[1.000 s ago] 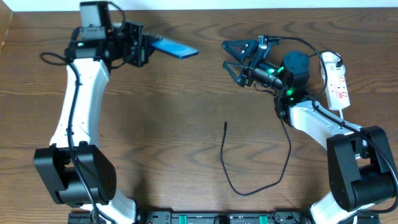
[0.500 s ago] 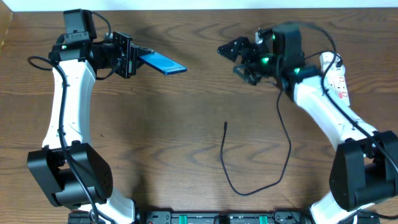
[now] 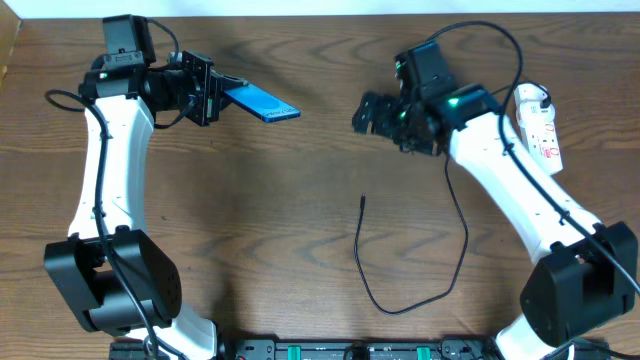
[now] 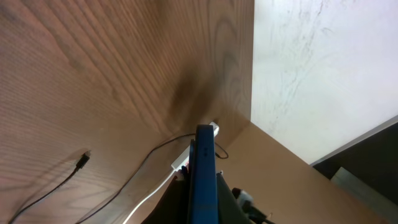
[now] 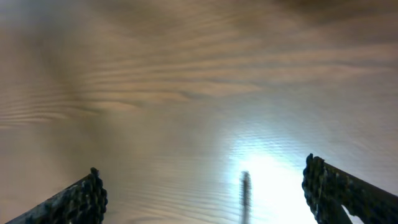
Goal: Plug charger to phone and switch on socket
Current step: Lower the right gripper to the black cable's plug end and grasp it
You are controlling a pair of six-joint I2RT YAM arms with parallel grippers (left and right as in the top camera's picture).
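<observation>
Left claw: pinching the phone, which juts rightward from it, raised off the bench, probably to present its port.
Right claw: spread, empty, poised over the charger, whose tip lies below it, likely for pickup.
Socket: well right of it.

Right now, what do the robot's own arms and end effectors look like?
Both arms, left arm and right arm, have white tube-shaped links with black joints and bulky black bases, thin black cables running along them, and small green lights on the joints. The left end effector and right end effector are black; the right's fingers look ridged.
</observation>
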